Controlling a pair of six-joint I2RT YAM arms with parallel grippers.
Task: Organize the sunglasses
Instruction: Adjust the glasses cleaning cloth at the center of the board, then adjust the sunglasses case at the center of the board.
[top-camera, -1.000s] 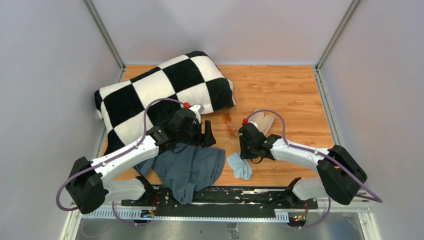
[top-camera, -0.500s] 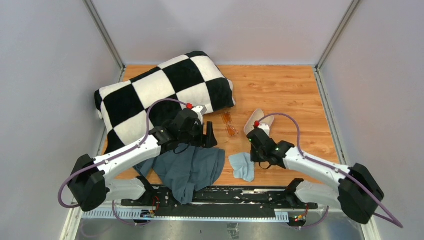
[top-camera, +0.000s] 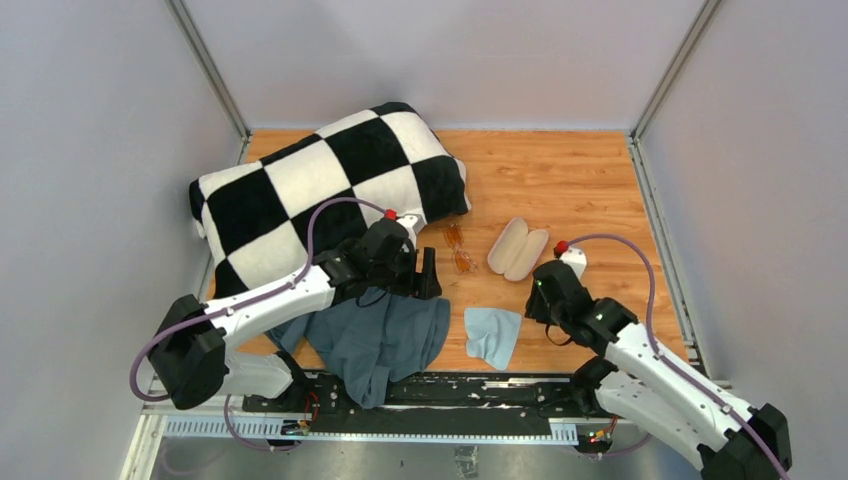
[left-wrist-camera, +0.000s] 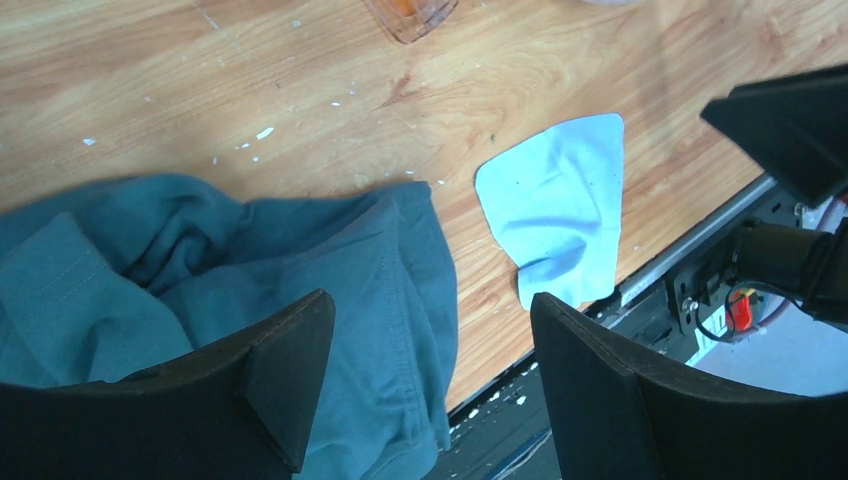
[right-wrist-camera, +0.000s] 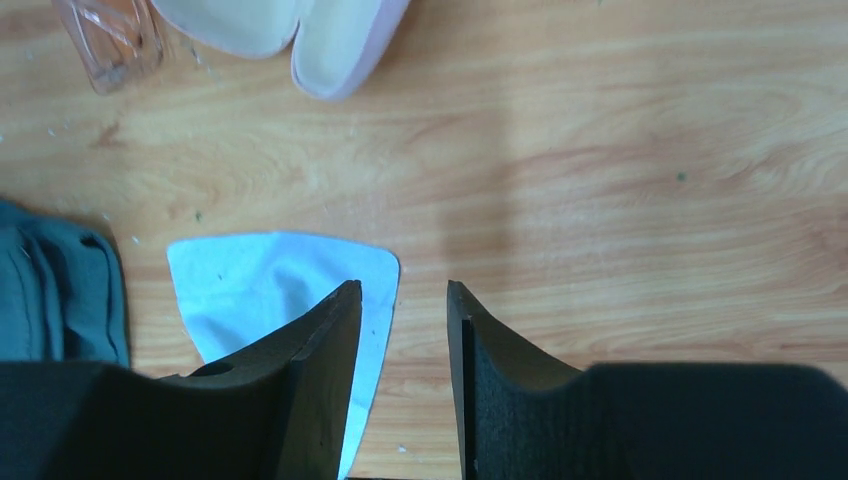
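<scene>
Just left of the open pink case (top-camera: 517, 248), the sunglasses (top-camera: 459, 250) lie on the wooden surface (top-camera: 560, 170), and neither pincer is touching them.

Their long axis runs mostly far-to-near, the near end slanting a little toward the case, so case and glasses splay apart at their far ends. The left pincer (top-camera: 428, 275) hangs to the near left of the case, beside the near end of the glasses, its fingers wide apart and empty. The right pincer (top-camera: 553, 292) sits on the case's near right side, its jaws parted by a narrow gap with nothing between them. The case lies between it and the glasses, and a light-blue cloth (top-camera: 492, 333) lies nearer than the case. By my reading the left arm is clearly the closer one, and the glasses lie just beyond its fingertips, slightly toward the case.
</scene>
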